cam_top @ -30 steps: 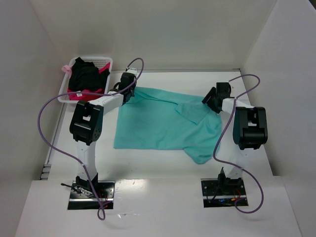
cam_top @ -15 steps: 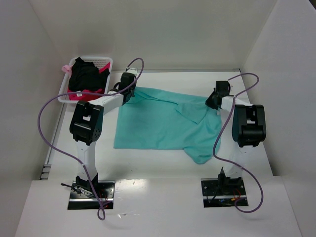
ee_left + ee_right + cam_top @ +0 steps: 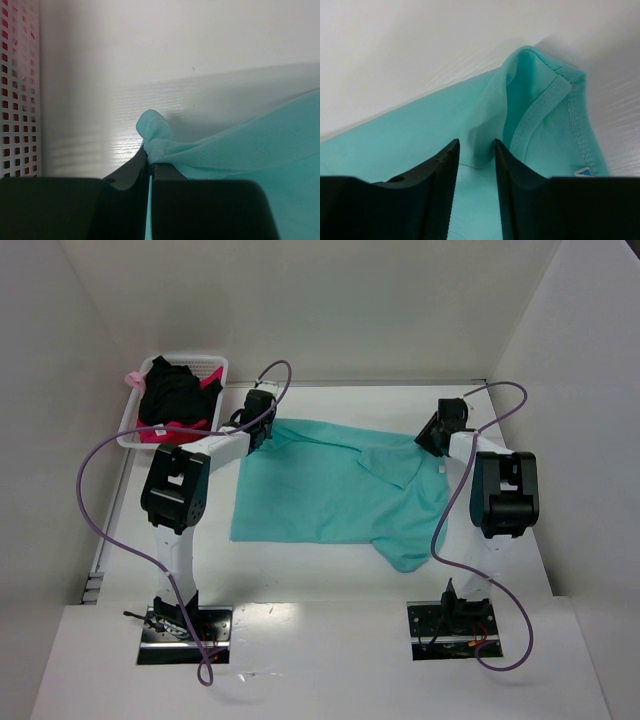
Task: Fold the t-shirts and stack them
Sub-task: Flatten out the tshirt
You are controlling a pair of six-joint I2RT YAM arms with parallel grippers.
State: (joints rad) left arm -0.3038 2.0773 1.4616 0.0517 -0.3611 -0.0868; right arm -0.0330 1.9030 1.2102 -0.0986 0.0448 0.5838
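Well, basket at far left: a white plastic lattice basket (image 3: pixel 215 362) holds a crumpled black cloth t-shirt (image 3: pixel 172 395) and a bright pink-red cloth t-shirt (image 3: pixel 160 433). Both are unfolded and, I judge, waiting their turn.
Left gripper: the left gripper (image 3: pixel 150 162) is clamped tight on a bunched corner of the plain teal-green cloth t-shirt (image 3: pixel 320 490), just beside the basket. It is probably pinning that corner so the cloth can be drawn taut.
Teal-green t-shirt: it lies spread mostly flat on the white table (image 3: pixel 300 570) between the two arms. One flap is turned over on its right half, and a sleeve trails toward the near edge.
Right gripper: the right gripper (image 3: pixel 476 145) sits at the shirt's far right corner. Its jaws stand a narrow gap apart, astride a raised ridge of cloth near a stitched hem. Whether they bite it, I cannot tell.
Step, as a judgement: securing the second corner, so both arms can stretch or lift the far edge for a first fold.
Progress: early, with nothing folded or stacked.
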